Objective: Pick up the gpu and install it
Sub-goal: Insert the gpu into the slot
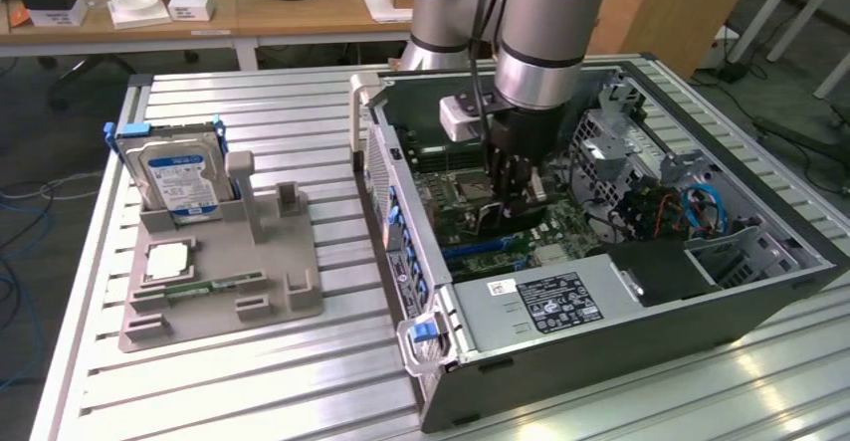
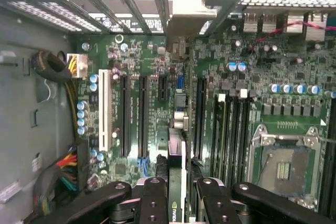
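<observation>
The arm is reaching down into the open computer case [image 1: 571,341], which lies on its side on the slatted metal worktop [image 1: 293,112]. The claw [image 1: 512,197] is narrow and clamped on the graphics card [image 2: 176,156]. From the wrist view you see the card edge-on between the two fingers [image 2: 155,200], with a green logo on its edge. It sits right over the motherboard [image 2: 136,103], lined up with the row of long black expansion slots [image 2: 144,114], and the empty processor socket [image 2: 283,166] is off to one side. Can't tell if the card's edge is touching a slot or just above it.

Over on the exterior view's left, well apart from the case, there's a grey holder [image 1: 253,272]. A hard drive [image 1: 179,177] stands upright at its far end, with a processor chip [image 1: 170,260] and a small memory stick [image 1: 213,287] lying nearer.
</observation>
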You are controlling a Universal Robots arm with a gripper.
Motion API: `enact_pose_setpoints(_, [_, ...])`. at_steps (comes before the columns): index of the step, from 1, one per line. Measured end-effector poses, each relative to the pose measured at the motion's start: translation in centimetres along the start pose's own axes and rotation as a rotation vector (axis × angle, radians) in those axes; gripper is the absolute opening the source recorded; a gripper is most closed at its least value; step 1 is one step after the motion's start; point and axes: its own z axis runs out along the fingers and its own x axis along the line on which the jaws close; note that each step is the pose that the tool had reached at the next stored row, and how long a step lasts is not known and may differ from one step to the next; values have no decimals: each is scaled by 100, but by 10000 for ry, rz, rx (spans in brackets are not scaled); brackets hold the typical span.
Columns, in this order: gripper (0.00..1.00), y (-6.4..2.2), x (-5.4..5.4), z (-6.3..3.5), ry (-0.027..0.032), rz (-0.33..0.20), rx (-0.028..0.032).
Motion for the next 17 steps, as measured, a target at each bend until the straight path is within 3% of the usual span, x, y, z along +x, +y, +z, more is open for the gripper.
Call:
enact_pose_setpoints(3, [26, 51, -2, 14, -2, 1, 14])
enact_pose_setpoints(17, [26, 87, -2, 27, 0, 0, 19])
